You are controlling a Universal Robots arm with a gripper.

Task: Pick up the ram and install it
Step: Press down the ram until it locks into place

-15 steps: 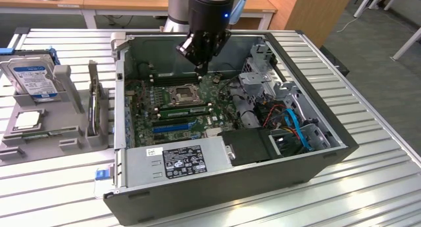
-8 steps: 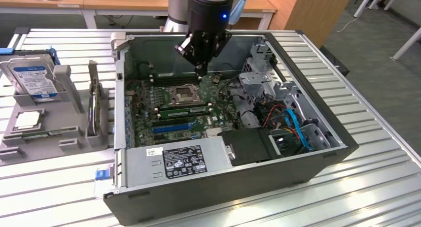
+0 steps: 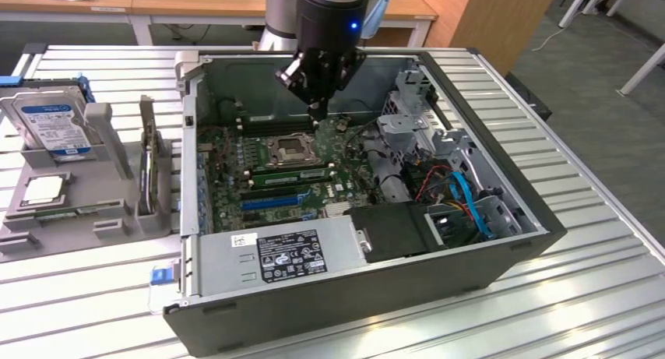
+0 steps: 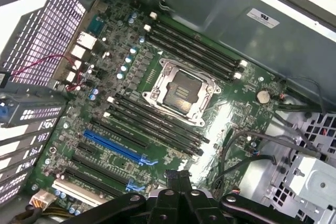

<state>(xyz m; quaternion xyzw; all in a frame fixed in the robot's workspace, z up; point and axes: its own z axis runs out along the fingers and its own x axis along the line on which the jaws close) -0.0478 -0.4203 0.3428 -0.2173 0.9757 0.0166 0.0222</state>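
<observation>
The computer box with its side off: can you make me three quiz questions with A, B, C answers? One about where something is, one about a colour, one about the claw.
1. Where is the hard drive?
A. In the claw
B. On the grey holder, on the exterior view's left of the computer case
C. Inside the case

2. What colour is one long slot on the green board?
A. Blue
B. Red
C. Purple

3. How is the claw?
A. Shut
B. Wide open
C. Clamped on the hard drive

Answers: B, the drive stands upright in the holder outside the case; A, the slot is bright blue; A, its tips meet above the board.
</observation>
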